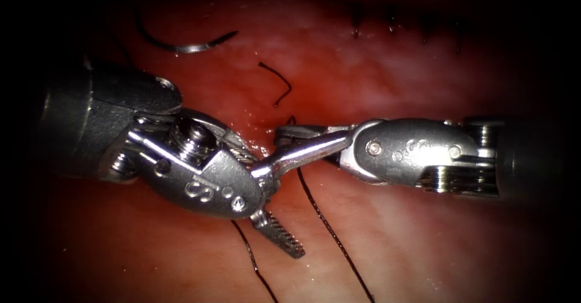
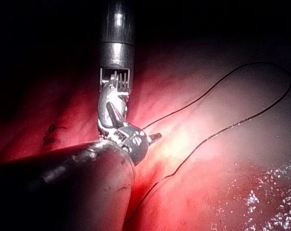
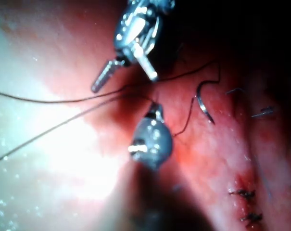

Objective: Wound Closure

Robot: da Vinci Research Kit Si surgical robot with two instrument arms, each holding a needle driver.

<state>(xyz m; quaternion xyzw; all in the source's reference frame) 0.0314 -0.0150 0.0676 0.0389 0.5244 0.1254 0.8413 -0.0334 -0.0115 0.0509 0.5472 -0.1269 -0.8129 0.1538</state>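
Needle (image 1: pixel 184 44) loose, above left hand (image 1: pixel 278 209)

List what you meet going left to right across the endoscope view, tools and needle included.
Left claw, open, holding nothing → right claw, gripping the thread → stitches. The needle lies free on the tissue, above the left tool.

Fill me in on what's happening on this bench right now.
Two needle drivers meet over the tissue. The left end effector is open, one toothed jaw hanging down, holding nothing that I can see. The right end effector points at it, its tips at the thread; whether it grips the thread is unclear. The needle lies free on the tissue, held by neither tool. Finished stitches sit beyond the tools.
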